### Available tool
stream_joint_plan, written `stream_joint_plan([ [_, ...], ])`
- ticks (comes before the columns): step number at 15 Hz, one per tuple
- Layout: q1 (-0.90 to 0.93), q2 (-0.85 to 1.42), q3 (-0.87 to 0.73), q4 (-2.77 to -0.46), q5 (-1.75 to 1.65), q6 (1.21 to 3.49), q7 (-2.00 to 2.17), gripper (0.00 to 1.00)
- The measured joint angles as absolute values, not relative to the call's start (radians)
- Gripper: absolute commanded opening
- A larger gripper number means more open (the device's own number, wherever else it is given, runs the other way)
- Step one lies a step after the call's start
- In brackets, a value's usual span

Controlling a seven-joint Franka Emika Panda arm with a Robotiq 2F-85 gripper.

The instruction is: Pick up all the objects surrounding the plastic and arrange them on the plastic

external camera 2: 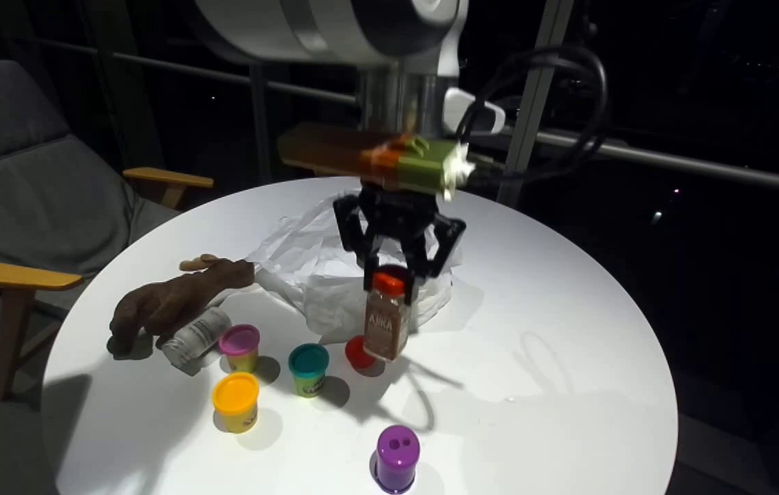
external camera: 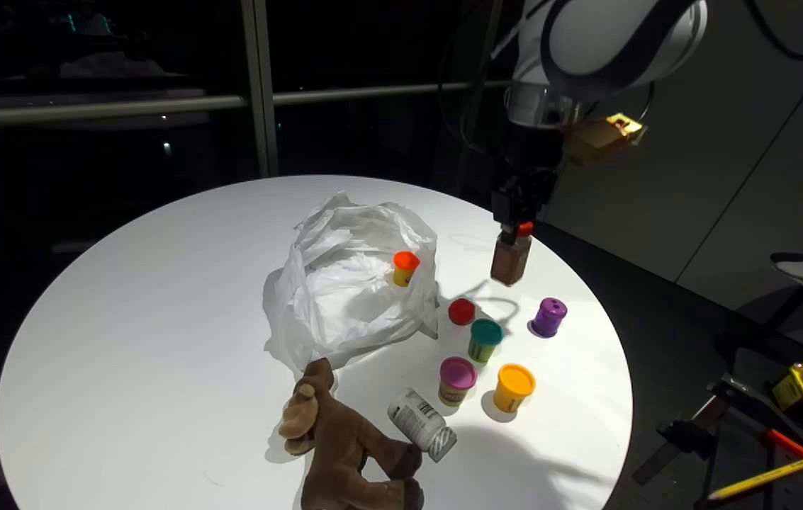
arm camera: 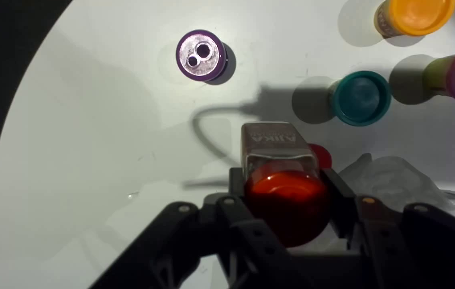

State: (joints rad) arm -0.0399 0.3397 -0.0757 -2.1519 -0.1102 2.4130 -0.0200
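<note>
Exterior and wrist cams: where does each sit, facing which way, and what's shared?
An exterior view: raised, nearest the purple item, facing down across the table; arm and gripper hang from top.
An exterior view: nearest the plush toy, facing down too; arm and gripper upper right.
Wrist view: arm-mounted, facing down at jar and table; gripper along the bottom.
Both exterior views share bag, plush toy, jar.

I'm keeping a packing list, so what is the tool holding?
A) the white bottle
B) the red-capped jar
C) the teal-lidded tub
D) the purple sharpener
B: in the wrist view, the tool grips the jar by its red cap.
</note>
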Motion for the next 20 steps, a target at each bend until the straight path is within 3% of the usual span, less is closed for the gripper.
stream_joint_plan([
  [5,0.019,0.294,-0.033,-1.962,-0.11,2.176,0.014,0.24],
  [20,0.056,0.846,-0.012,-1.317,-0.098,2.168,0.02,0.24],
])
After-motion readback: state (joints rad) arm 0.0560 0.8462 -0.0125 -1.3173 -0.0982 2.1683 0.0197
